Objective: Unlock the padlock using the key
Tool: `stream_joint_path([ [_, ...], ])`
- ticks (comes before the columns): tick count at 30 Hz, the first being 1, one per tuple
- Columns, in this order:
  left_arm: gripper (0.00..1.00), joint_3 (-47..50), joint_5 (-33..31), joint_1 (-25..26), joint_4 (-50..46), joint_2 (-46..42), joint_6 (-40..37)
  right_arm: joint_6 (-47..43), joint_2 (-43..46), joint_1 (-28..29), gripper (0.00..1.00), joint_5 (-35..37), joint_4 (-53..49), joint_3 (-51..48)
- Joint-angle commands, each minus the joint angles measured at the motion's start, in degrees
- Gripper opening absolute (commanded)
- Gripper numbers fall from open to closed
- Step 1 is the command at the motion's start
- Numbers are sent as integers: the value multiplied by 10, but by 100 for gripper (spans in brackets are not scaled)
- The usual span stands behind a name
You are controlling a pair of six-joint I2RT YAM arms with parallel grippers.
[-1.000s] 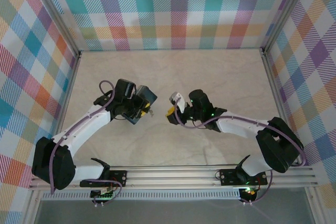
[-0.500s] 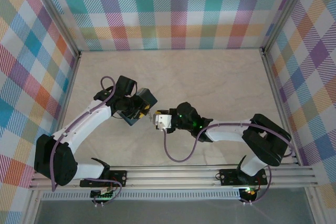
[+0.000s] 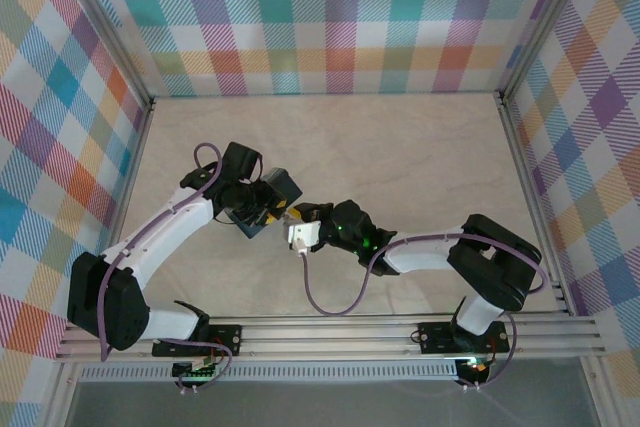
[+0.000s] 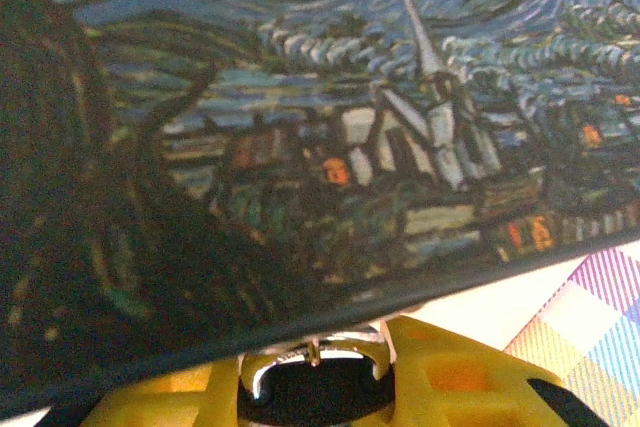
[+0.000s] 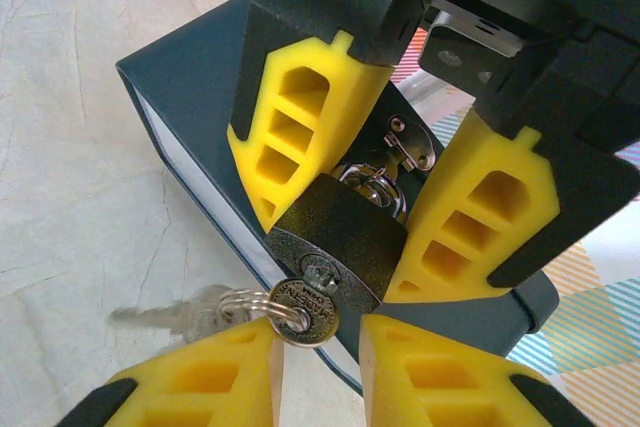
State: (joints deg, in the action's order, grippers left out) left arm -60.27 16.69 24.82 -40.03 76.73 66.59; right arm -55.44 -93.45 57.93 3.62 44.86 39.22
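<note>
Located the padlock (image 5: 335,232) on the front of the dark blue painted box (image 5: 190,87), hung by its silver shackle (image 5: 372,185) through the box's metal hasp (image 5: 405,137). Logged the box over the table (image 3: 420,147), left of centre, roughly midway between the near and far edges and well clear of every corner.

Found the left gripper (image 5: 333,247) closed on the padlock, yellow pads (image 5: 290,127) against each flank of the dark body, keyhole end turned toward the right gripper (image 5: 320,347). Confirmed the same hold from the left wrist view: yellow pads either side of the dark body, shackle just above, painted lid across the upper field.

Found the key (image 5: 305,312) seated in the keyhole at the padlock's lower end, round head out, with a split ring (image 5: 242,302) threaded through it. Noted a blurred silver piece (image 5: 165,315) on that ring, probably a second key, trailing off to one side.

Found the right gripper directly at the key, jaws narrowly apart, the round head sitting at the mouth of the gap. Unable to tell a true pinch on the head from mere bracketing.

Seen from above: both grippers tip to tip at the box's near right side.
</note>
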Motion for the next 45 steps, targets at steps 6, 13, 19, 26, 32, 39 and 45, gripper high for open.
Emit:
stream_joint_path([
  [6, 11, -20, 18, -4, 15, -9, 1, -10, -6, 14, 21, 8, 45, 9],
  [13, 11, -19, 28, -2, 30, -3, 15, -5, -11, 23, 18, 13, 48, 18],
  [19, 11, -5, 33, 1, 45, -6, 30, 23, -15, 29, 14, 24, 42, 31],
  [26, 10, 18, 34, 12, 80, -16, 68, 140, -7, 39, 6, 48, 32, 42],
  [32, 10, 25, 25, 17, 95, -19, 89, 283, -6, 50, 3, 77, 66, 38],
  [39, 9, 16, 2, 18, 85, -17, 77, 442, 18, 56, 7, 73, 16, 45],
  [45, 9, -3, -19, 16, 56, -11, 38, 476, 66, 41, 27, 35, -131, 30],
])
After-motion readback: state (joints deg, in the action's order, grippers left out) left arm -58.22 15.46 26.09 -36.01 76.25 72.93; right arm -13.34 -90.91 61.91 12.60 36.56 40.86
